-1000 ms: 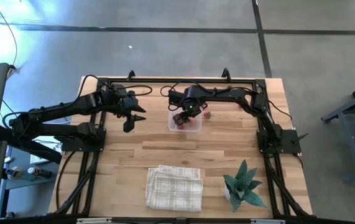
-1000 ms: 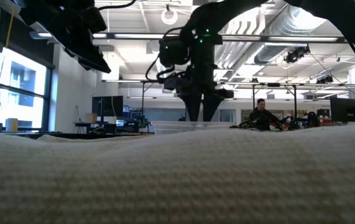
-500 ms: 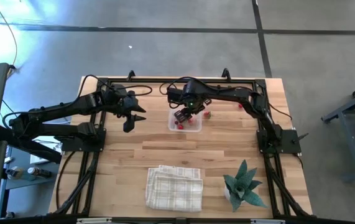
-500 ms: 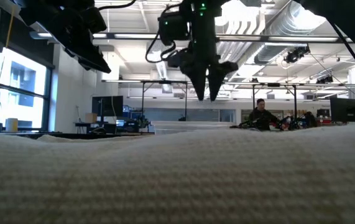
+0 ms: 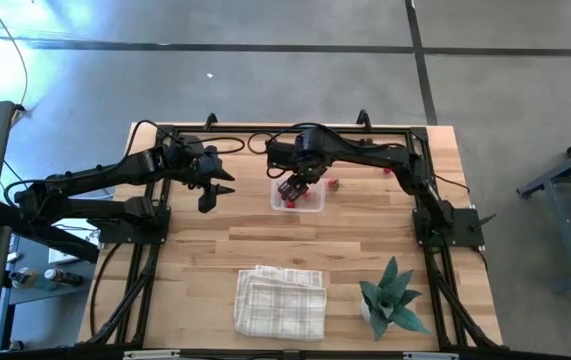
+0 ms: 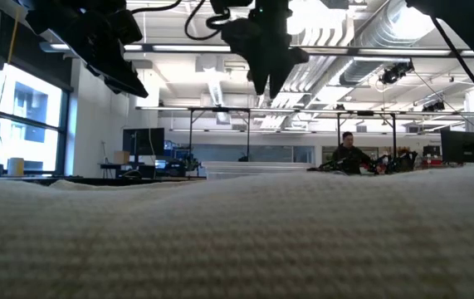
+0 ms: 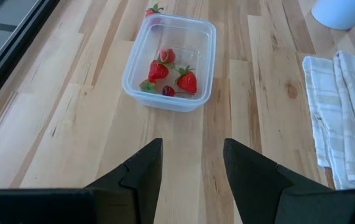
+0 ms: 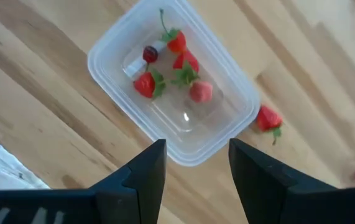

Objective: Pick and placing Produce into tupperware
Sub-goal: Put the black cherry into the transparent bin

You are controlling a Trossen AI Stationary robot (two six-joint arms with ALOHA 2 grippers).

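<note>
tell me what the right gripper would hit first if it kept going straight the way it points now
Most likely the tupperware. The right gripper hangs open above it, pointing down at its near rim, strawberries inside. Depth is unclear, so it could meet the table just beside that rim.

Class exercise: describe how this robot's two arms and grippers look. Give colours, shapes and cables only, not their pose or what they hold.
Both arms are matte black, built of jointed tubular segments, with thin black cables looping along them. The left gripper and the right gripper each end in two dark, flat, wedge-shaped fingers that taper toward the tip. No coloured markings show on them.
</note>
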